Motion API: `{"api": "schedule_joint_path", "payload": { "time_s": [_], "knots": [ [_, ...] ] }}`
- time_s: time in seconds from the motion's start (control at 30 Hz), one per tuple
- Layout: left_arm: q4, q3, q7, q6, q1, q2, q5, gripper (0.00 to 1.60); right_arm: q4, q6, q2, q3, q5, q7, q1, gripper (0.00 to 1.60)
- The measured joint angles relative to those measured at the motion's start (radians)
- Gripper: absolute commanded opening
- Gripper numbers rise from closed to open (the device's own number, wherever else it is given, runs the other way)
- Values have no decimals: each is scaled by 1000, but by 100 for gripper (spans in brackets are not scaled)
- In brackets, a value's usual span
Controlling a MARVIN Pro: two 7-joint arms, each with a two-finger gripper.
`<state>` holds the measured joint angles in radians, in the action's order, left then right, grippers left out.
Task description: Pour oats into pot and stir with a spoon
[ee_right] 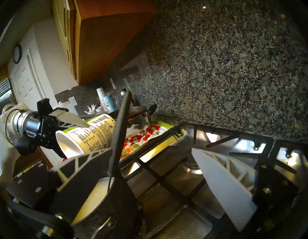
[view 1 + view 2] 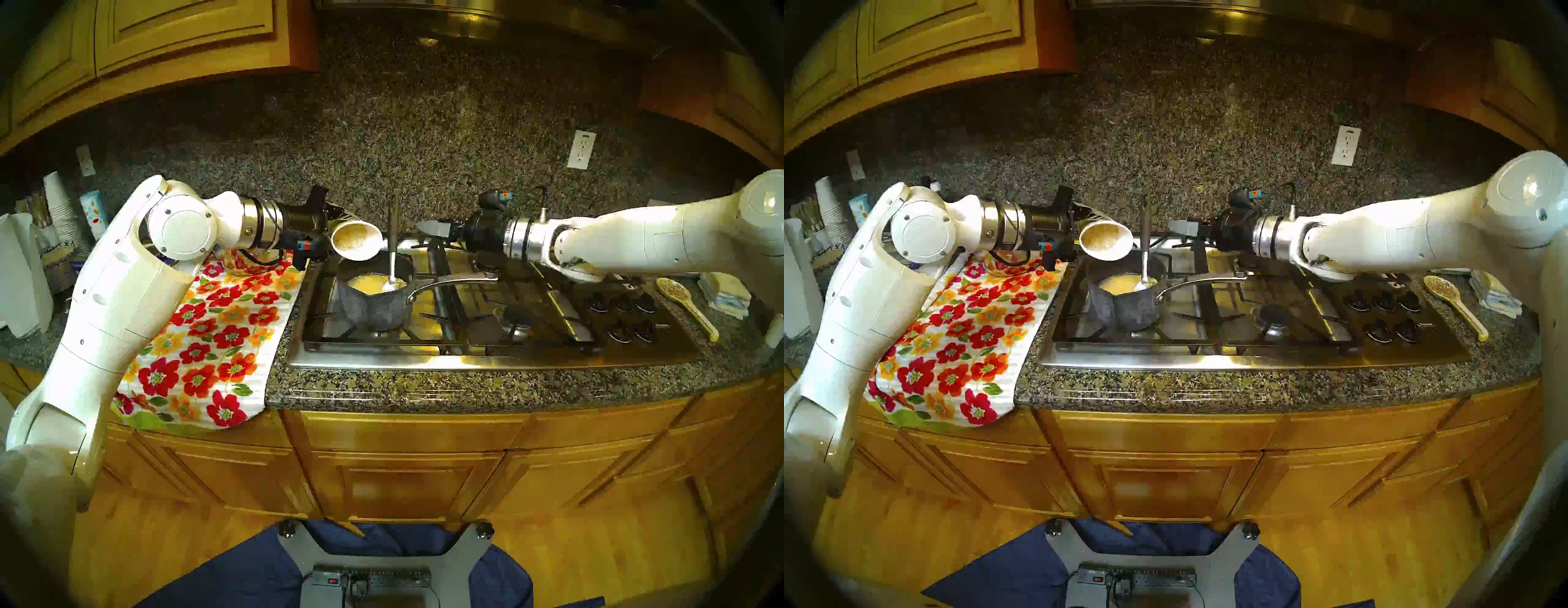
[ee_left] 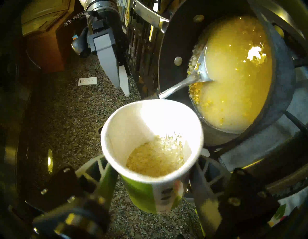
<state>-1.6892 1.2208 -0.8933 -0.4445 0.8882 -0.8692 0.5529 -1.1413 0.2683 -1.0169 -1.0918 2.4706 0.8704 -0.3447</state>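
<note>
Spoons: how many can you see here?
2. A long spoon stands in the pot on the stove; a yellow spoon lies on the counter, right of the stove. More may be hidden in the clutter at far left.

The pot [image 2: 375,299] sits on the stove [image 2: 488,322] at its left end, handle pointing right. A spoon [image 2: 392,263] stands in it. Just left and above hangs the tipped cup [image 2: 356,243]; farther left is a cloth [image 2: 212,335] draped off the counter's front edge. A ceramic spoon [image 2: 687,305] lies near the right edge.
</note>
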Motion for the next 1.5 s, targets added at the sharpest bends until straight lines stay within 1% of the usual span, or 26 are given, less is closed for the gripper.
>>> {"api": "schedule_joint_path", "payload": {
  "time_s": [0.4, 0.6, 0.87, 1.5],
  "knots": [
    [-33, 6, 59, -38, 27, 3, 87, 70, 0, 0, 0, 0, 0, 0, 0, 160],
    [-52, 11, 100, -63, 45, 12, 144, 70, 0, 0, 0, 0, 0, 0, 0, 160],
    [-70, 17, 148, -86, 70, 21, 199, 70, 0, 0, 0, 0, 0, 0, 0, 160],
    [-94, 28, 233, -104, 113, 23, 291, 70, 0, 0, 0, 0, 0, 0, 0, 160]
  ]
}}
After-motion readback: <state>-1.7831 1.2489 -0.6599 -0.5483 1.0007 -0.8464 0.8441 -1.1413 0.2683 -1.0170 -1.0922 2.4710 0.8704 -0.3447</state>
